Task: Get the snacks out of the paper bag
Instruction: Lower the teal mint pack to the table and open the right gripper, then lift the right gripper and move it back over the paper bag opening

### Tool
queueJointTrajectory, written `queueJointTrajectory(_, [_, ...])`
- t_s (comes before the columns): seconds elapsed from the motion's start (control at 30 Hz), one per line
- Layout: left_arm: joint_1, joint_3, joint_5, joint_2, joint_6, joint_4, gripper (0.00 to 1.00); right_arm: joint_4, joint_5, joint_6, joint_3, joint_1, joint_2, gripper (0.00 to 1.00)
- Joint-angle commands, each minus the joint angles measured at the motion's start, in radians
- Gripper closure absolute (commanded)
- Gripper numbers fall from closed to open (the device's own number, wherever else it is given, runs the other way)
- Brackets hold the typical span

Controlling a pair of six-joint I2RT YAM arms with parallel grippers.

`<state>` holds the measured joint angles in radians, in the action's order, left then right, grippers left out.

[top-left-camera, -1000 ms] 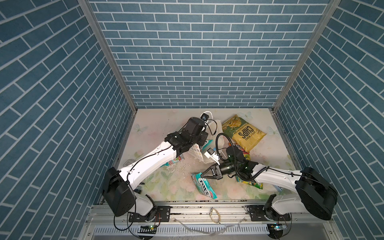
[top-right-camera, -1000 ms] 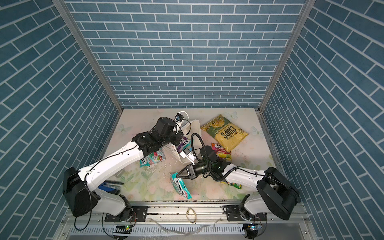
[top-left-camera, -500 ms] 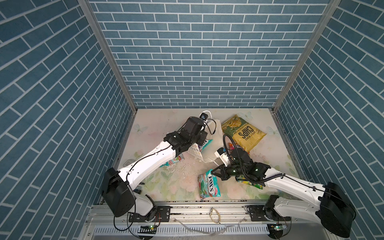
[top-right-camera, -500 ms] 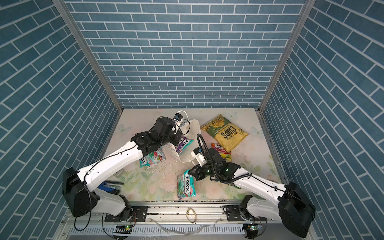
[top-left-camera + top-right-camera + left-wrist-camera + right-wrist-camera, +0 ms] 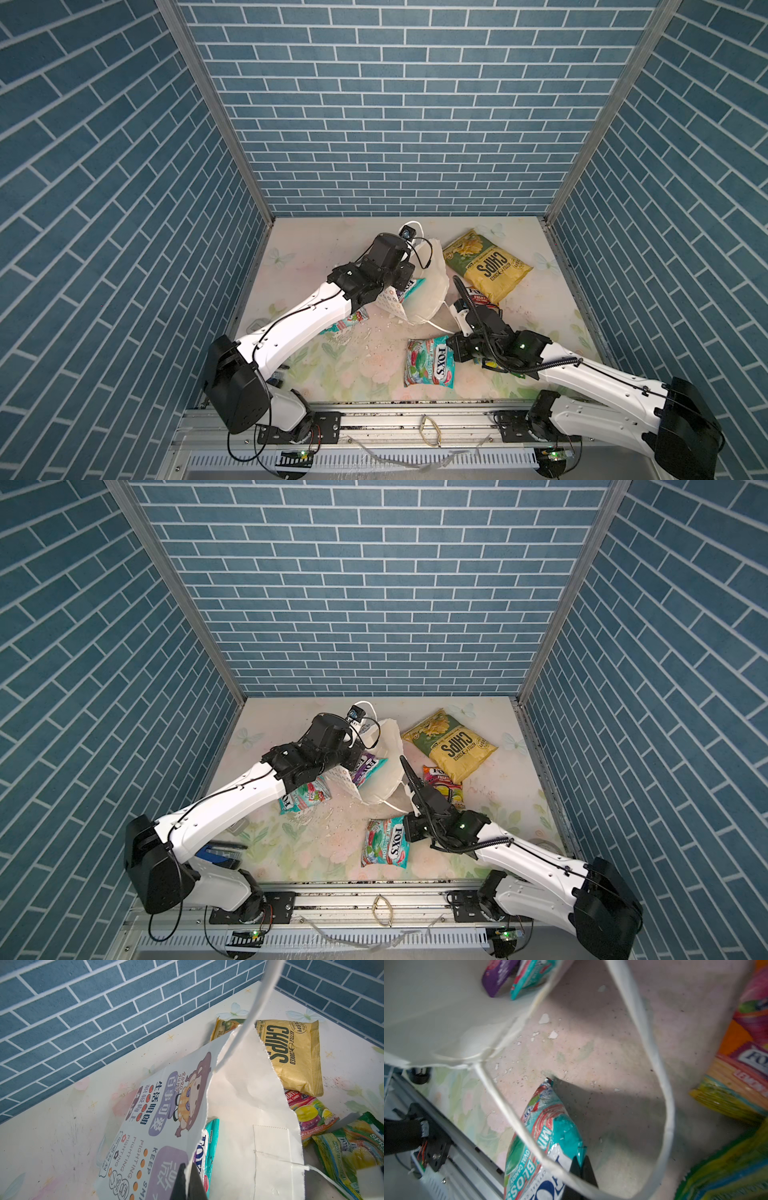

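Note:
The white paper bag (image 5: 424, 291) (image 5: 384, 781) lies tipped in the middle, its mouth toward the front. My left gripper (image 5: 188, 1169) is shut on the bag's torn printed edge (image 5: 166, 1105). A purple pouch (image 5: 499, 974) and a teal pouch (image 5: 533, 974) sit inside the bag. My right gripper (image 5: 580, 1160) is shut on a corner of a teal FOX'S pouch (image 5: 430, 361) (image 5: 384, 841) that lies flat on the table in front of the bag. The CHIPS bag (image 5: 486, 266) (image 5: 291, 1053) lies at the back right.
An orange-pink pouch (image 5: 440, 785) and a green-yellow pouch (image 5: 349, 1157) lie by my right arm. Another teal pouch (image 5: 305, 798) sits under my left arm. The bag's cord handle (image 5: 654, 1064) loops around my right gripper. Paper scraps (image 5: 365, 336) litter the table.
The teal pouch hung from my right gripper a second ago; it now lies flat on the table, a little further right. My left gripper still holds the bag's edge.

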<state>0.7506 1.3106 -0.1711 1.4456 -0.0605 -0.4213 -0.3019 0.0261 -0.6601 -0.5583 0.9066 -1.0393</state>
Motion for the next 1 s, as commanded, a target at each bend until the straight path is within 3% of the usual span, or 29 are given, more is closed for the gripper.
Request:
queueJointTrajectory(0.0, [-0.008, -0.008, -0.010, -0.010, 0.003, 0.003, 1.00, -0.041, -0.170, -0.156, 0.023, 0.006, 0.013, 1.00])
queueJointTrajectory(0.23, [-0.008, -0.010, -0.009, -0.014, 0.004, 0.007, 1.00, -0.027, -0.221, -0.226, 0.032, 0.004, -0.035, 1.00])
queueJointTrajectory(0.4, [-0.008, -0.017, 0.003, -0.012, 0.000, 0.012, 1.00, 0.079, -0.234, -0.236, 0.012, 0.004, -0.096, 1.00])
queueJointTrajectory(0.7, [-0.008, -0.013, 0.001, -0.016, 0.007, 0.001, 1.00, 0.103, -0.244, -0.220, -0.057, 0.002, -0.180, 1.00])
queueJointTrajectory(0.8, [-0.008, -0.014, 0.002, -0.019, 0.008, -0.002, 1.00, 0.076, -0.268, -0.227, -0.034, -0.001, -0.113, 0.77])
queueJointTrajectory(0.97, [-0.008, -0.016, 0.007, -0.020, 0.010, -0.002, 1.00, -0.119, -0.367, -0.230, -0.037, -0.007, 0.046, 0.65])
